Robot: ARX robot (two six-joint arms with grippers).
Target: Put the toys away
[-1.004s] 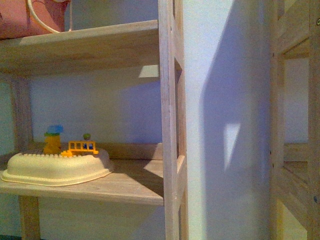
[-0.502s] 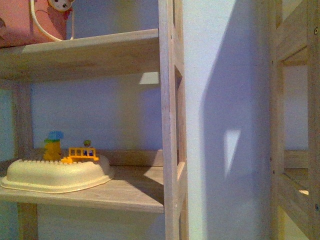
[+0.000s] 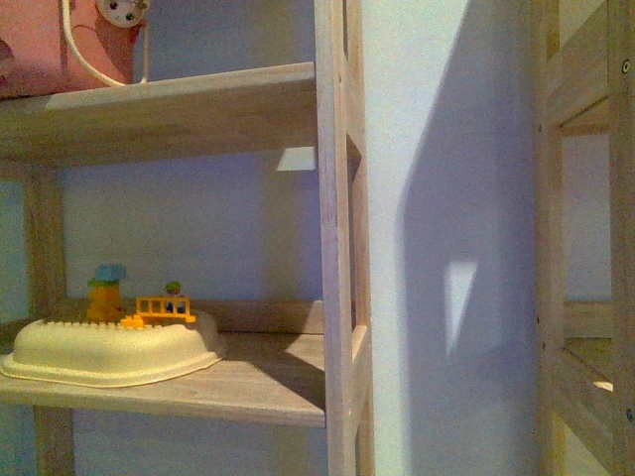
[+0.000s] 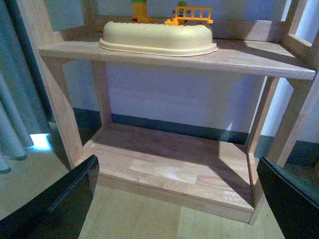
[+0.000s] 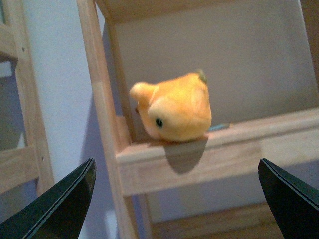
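Observation:
An orange-yellow plush toy (image 5: 174, 108) with a dark eye lies on a wooden shelf board (image 5: 239, 144) beside an upright post, seen only in the right wrist view. My right gripper (image 5: 177, 209) is open and empty, below and in front of the toy, apart from it. My left gripper (image 4: 182, 209) is open and empty, facing the bottom shelf (image 4: 169, 169) of another wooden rack. Neither gripper nor the plush shows in the front view.
A cream base with small plastic block figures and a yellow fence (image 3: 109, 347) sits on the left rack's middle shelf (image 3: 268, 387), also in the left wrist view (image 4: 159, 37). A pink item (image 3: 60, 45) lies on the upper shelf. A second rack (image 3: 585, 297) stands at right. A grey curtain (image 4: 15, 114) hangs beside the left rack.
The front view has shifted slightly downward in frame content: the shelves and cream base sit a little lower, and more of the pink item on the upper shelf shows.

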